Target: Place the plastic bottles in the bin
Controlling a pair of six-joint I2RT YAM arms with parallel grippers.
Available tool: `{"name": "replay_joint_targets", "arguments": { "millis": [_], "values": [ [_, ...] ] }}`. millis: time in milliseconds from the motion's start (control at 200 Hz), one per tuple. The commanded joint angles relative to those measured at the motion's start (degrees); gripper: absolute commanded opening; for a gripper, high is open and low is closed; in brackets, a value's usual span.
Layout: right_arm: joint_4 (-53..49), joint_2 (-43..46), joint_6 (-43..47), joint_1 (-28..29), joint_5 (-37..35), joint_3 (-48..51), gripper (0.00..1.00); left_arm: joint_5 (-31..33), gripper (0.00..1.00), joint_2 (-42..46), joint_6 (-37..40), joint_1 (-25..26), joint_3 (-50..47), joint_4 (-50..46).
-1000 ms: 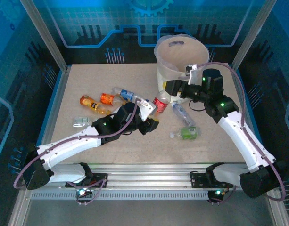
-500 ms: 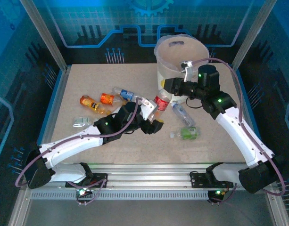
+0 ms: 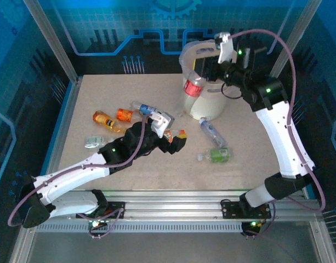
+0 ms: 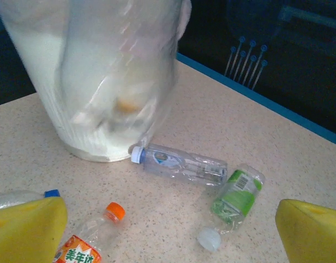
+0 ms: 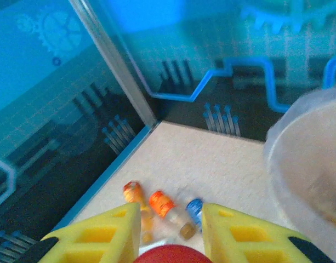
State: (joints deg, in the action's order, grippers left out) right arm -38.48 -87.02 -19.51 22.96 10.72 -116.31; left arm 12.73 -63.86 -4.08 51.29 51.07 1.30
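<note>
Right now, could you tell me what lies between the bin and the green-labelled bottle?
A clear blue-capped bottle lies on its side between the bin and the green-labelled bottle, in the left wrist view.

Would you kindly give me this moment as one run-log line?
right gripper: holds red-label bottle near bin rim | left gripper: open
</note>
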Motion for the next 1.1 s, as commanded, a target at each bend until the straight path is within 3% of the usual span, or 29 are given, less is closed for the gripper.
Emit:
{"name": "replay_joint_targets", "arguments": {
  "millis": [0,235,405,850,1096],
  "values": [
    [-5.63,-4.01,6.91,0.50,-7.87,-9.77,0.00,4.50,0.99,1.92,-1.70,-0.57,-2.26,4.21],
    [-7.25,-16.32,16.72,0.37,-24.75,-29.39,0.00,5.91,0.99,3.21,-2.91,-1.28,-4.11,5.21],
    [-5.85,-24.63,22.18,-0.12,-31.63,-41.37,0.00,6.19,0.99,3.77,-3.38,-1.53,-4.83,5.12],
    [-3.87,-32.11,31.66,-0.37,-46.20,-41.75,0.00,7.49,0.99,5.50,-5.16,-2.06,-6.62,4.70],
    [-4.66,-35.17,32.70,-0.50,-47.37,-40.53,0.00,6.93,0.99,5.58,-6.25,-2.13,-6.74,4.27]
  ]
}}
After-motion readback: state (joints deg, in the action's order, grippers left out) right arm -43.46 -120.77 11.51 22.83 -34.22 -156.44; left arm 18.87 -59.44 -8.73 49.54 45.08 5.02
